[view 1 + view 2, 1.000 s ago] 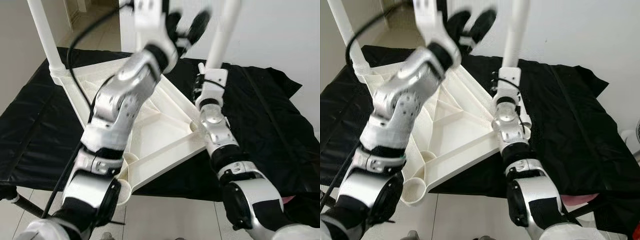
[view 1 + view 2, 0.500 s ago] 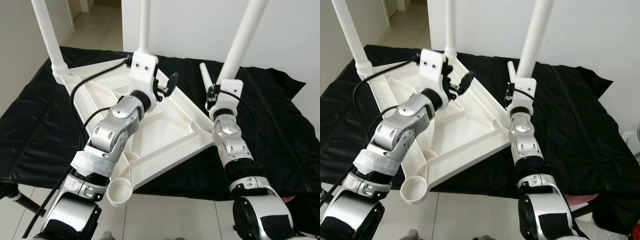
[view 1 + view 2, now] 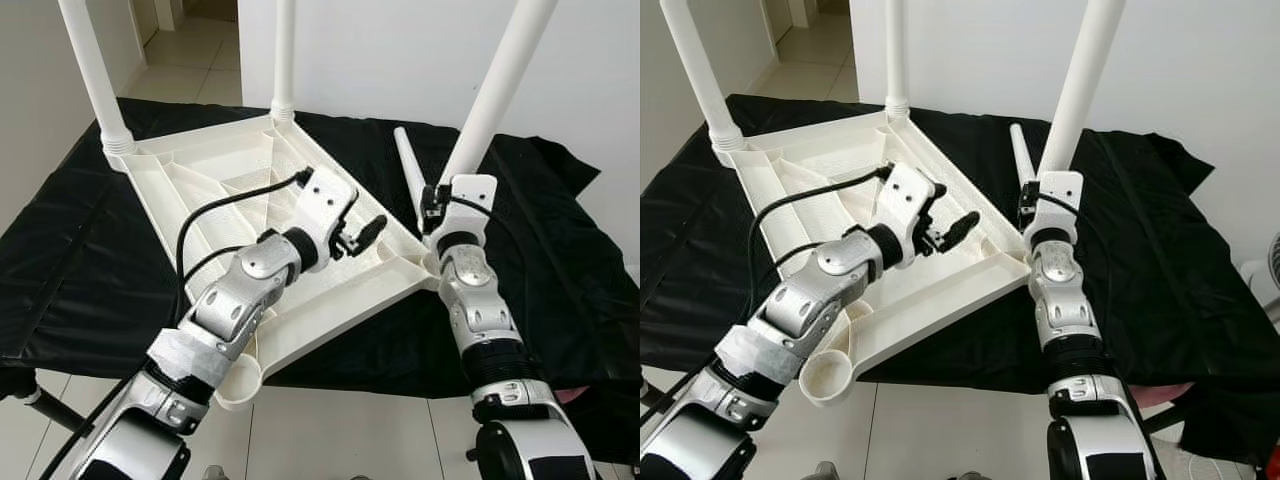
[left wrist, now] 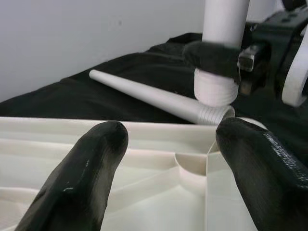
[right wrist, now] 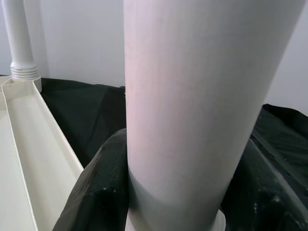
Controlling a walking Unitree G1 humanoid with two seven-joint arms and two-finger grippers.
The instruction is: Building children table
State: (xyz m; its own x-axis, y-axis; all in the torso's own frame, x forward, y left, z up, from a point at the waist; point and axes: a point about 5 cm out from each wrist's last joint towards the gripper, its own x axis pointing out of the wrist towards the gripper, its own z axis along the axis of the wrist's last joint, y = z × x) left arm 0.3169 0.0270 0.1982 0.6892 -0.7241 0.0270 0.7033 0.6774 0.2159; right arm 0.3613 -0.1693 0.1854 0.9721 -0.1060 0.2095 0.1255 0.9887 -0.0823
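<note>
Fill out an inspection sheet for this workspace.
Surface: black cloth covering the work surface, wrinkled.
Job's things: upside-down white tabletop; two legs standing in corner sockets; third leg held out of its socket; loose leg lying on the cloth; near corner socket empty.
Clutter: nothing seen.
Grippers: left end effector open, over the tabletop near its right corner; right end effector shut on the third leg near its base.
Cables: black cable looping along the left arm.
Surroundings: white wall; tiled floor.
</note>
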